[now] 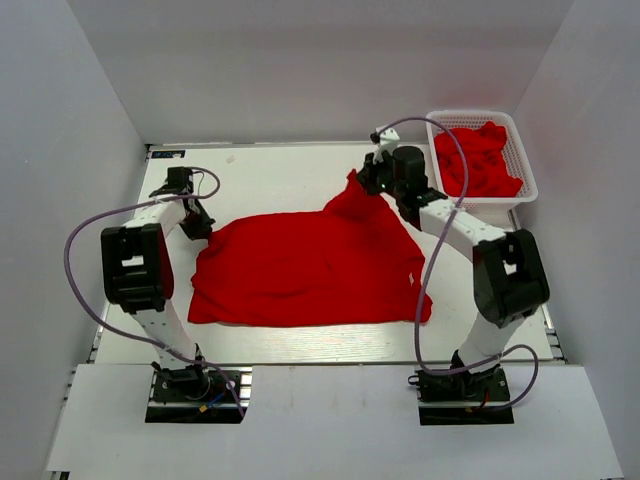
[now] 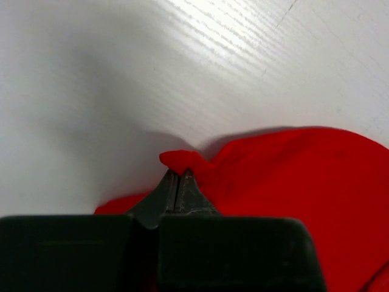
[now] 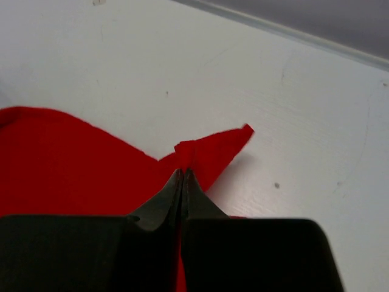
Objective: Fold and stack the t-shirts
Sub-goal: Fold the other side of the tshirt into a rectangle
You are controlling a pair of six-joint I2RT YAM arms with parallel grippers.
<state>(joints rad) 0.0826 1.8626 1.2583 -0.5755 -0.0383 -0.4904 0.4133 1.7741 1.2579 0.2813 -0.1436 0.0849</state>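
1. tabletop [image 1: 280,170]: white, flat, matt board with a fine straight grain and a few small dark specks.

2. t-shirt [image 1: 300,270]: plain bright red soft cloth, no print. It lies spread across the middle of the tabletop, mostly flat with shallow folds, its near edge fairly straight. Its far right corner is drawn up into a peak.

3. basket [image 1: 527,185]: white plastic mesh, rectangular, at the far right corner of the tabletop.

4. heaped t-shirts [image 1: 478,160]: the same red cloth, crumpled in a mound inside the basket.

5. right gripper [image 1: 362,180]: black jaws clenched tight on the peaked corner, a small tab of cloth poking out past the tips.

6. left gripper [image 1: 200,228]: black jaws clenched on a small bunched nub at the shirt's left edge, low over the tabletop.
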